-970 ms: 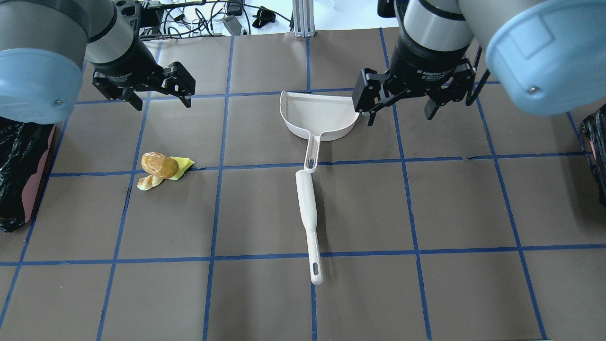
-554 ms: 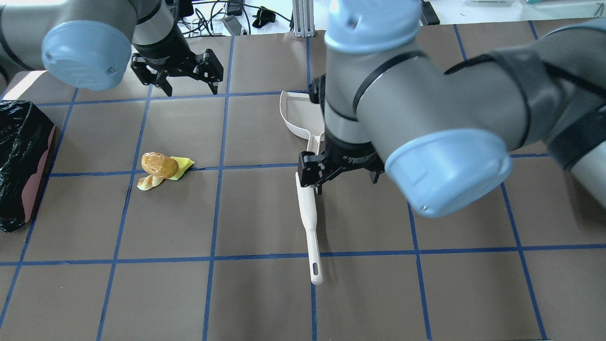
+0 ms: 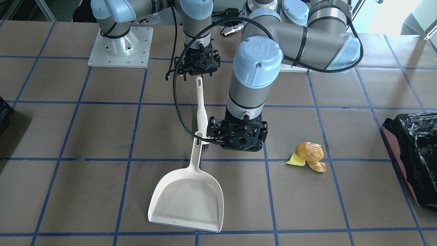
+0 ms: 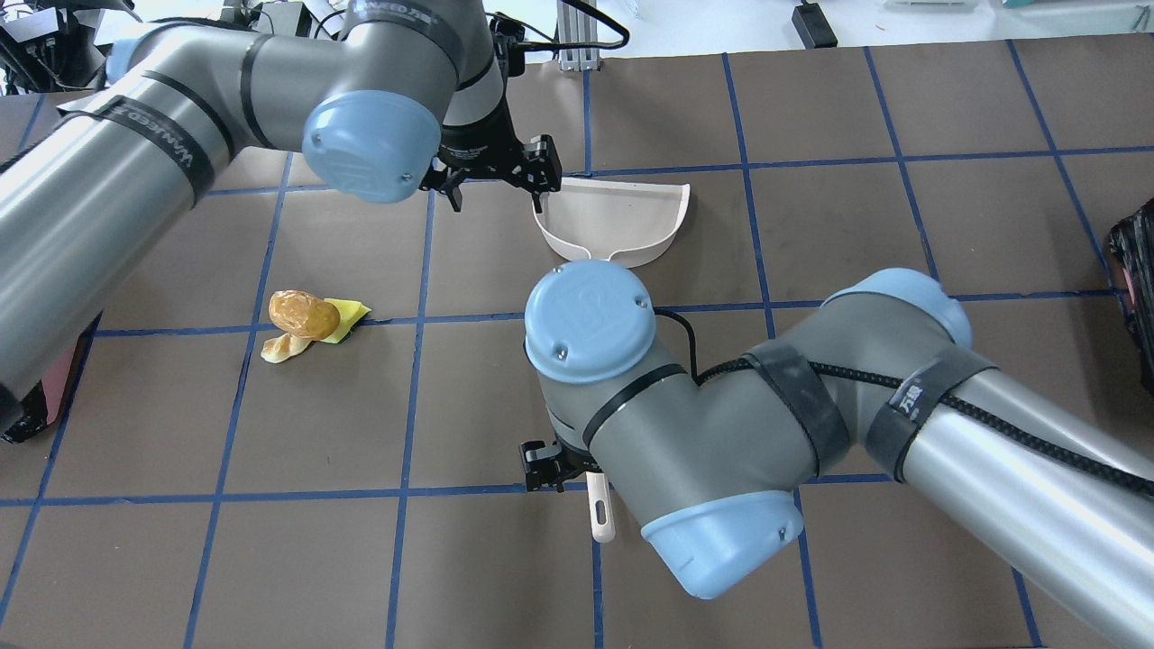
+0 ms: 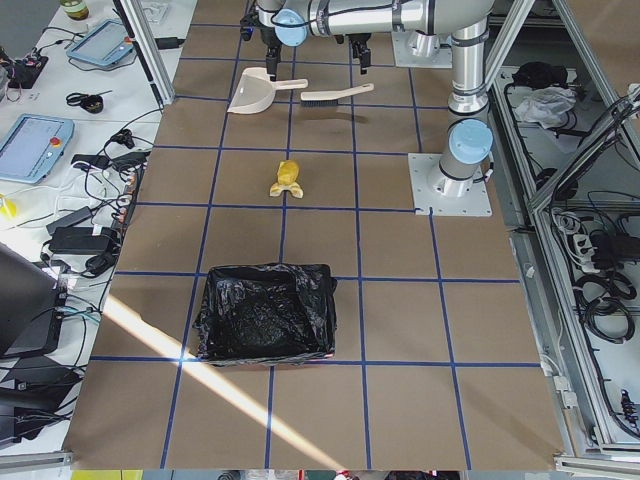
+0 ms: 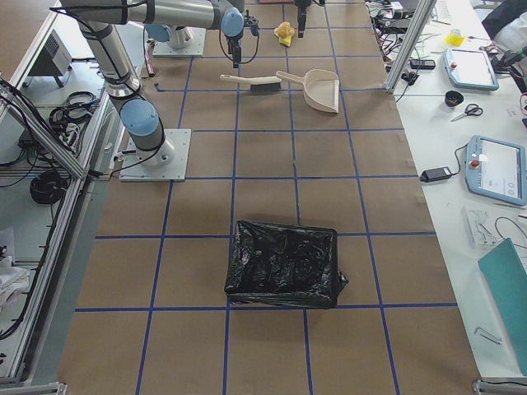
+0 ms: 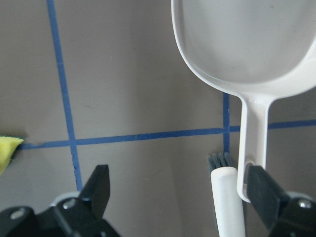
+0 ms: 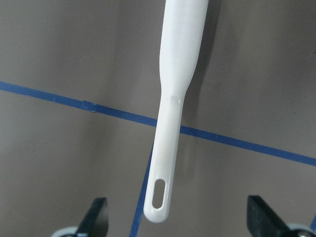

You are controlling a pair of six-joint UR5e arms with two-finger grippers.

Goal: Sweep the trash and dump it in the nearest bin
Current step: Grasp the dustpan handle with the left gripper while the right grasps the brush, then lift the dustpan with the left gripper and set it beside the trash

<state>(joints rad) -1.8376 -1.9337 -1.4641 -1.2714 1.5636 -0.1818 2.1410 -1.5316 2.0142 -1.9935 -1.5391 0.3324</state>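
Overhead view: behind the robot, looking forward and down, mid-range; the arms hide most of the brush (image 4: pixel 601 520). Front view: opposite side, faces the bases, steep down. Both share dustpan (image 4: pixel 613 221) and trash (image 4: pixel 306 322). Side views: high at the table (image 5: pixel 400 300) ends, far off; bin (image 5: pixel 265 312) foreground in left, black box (image 6: pixel 284 263) in right. Wrist views: close, straight down; left on dustpan handle, right on brush handle end.

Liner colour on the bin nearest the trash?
Glossy black; the bin shows best in the exterior left view.
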